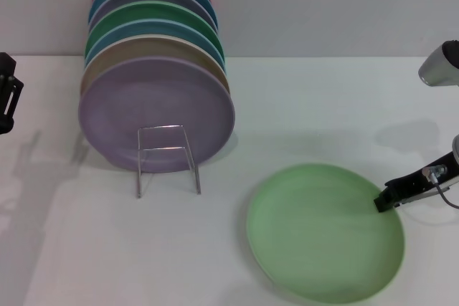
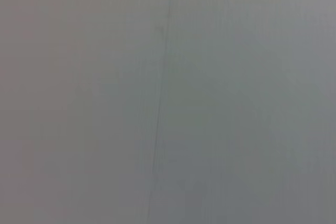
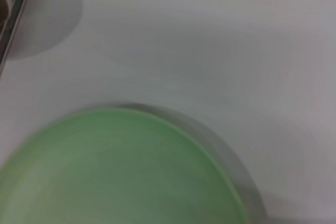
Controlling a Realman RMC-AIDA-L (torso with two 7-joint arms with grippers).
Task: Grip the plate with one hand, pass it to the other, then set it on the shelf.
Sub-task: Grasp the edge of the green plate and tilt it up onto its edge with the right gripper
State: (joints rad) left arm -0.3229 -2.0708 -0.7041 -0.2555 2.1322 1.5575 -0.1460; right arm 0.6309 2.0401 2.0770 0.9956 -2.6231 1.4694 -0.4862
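White table [image 1: 143, 256] holds the plate [image 1: 323, 241]; right gripper [image 1: 385, 201] at its rim.

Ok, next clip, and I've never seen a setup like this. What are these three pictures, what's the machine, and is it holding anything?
This is a two-armed robot seen by three cameras at one moment. The wide picture comes from its head, looking down at a white table. The other two come from cameras on its wrists.

On the table lies a light green plate, flat. Behind it a thin wire shelf stands in front of a leaning row of coloured plates, the front one lavender.

The right pincer is at the green plate's right rim; whether it has gripped is not clear. Its wrist camera shows the same plate close up.

The left pincer is parked at the table's left edge, holding nothing visible. Its wrist camera shows only a plain grey surface.
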